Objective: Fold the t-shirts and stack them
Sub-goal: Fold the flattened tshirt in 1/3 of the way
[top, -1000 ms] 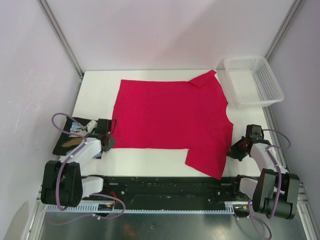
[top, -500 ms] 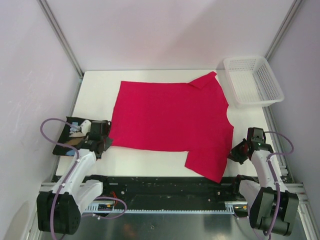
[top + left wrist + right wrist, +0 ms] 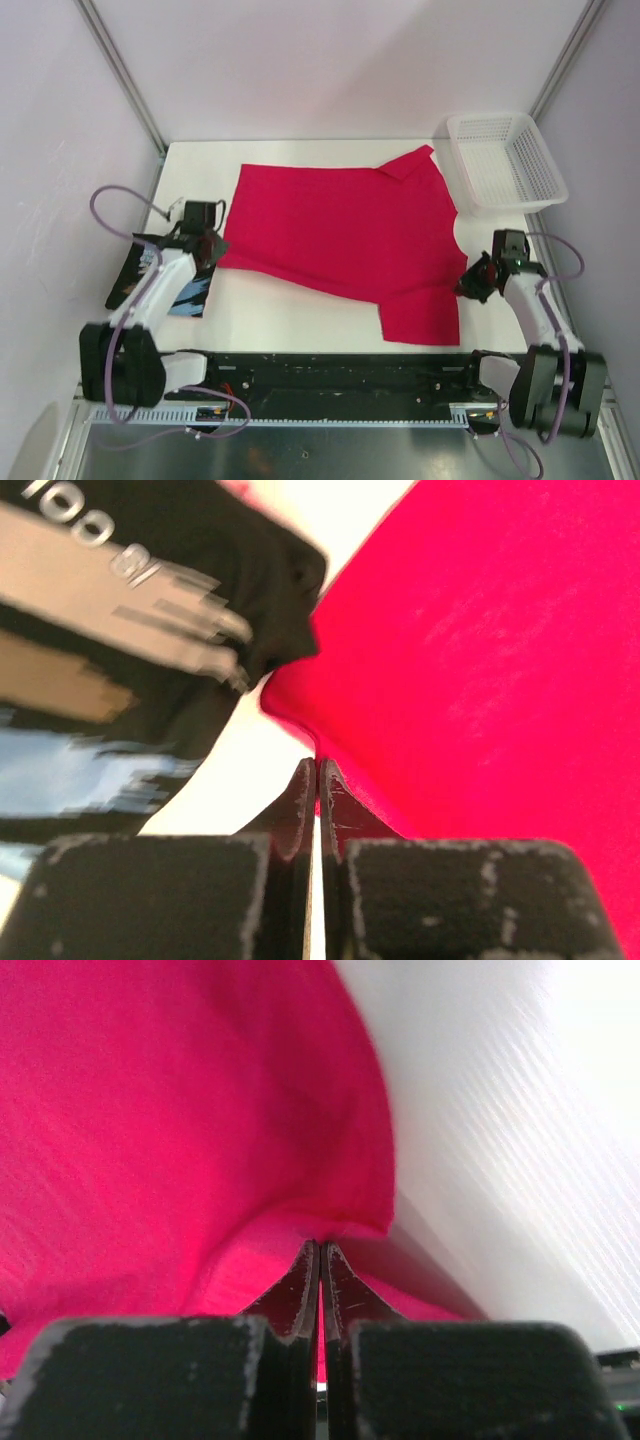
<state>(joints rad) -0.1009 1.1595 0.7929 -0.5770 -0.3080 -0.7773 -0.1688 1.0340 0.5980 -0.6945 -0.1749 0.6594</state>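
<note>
Left tool (image 3: 207, 247) and right tool (image 3: 472, 283) each pinch an edge of the pink shirt (image 3: 340, 235).
The pink shirt lies spread across the middle of the bench (image 3: 290, 320), its near edge running slanted. Left tool fingers are pressed together on the near-left corner. Right tool fingers are pressed together on the right side edge, with cloth bunched at the tips. The black shirt (image 3: 150, 285) lies folded at the bench's left edge, just beside the left tool. A basket (image 3: 505, 160) sits far right, apart from both shirts.

Left gripper (image 3: 317, 765) sat low at left, fingers pressed together on shirt (image 3: 480, 660) edge. Right gripper (image 3: 320, 1247) sat low at right, likewise clamped.
</note>
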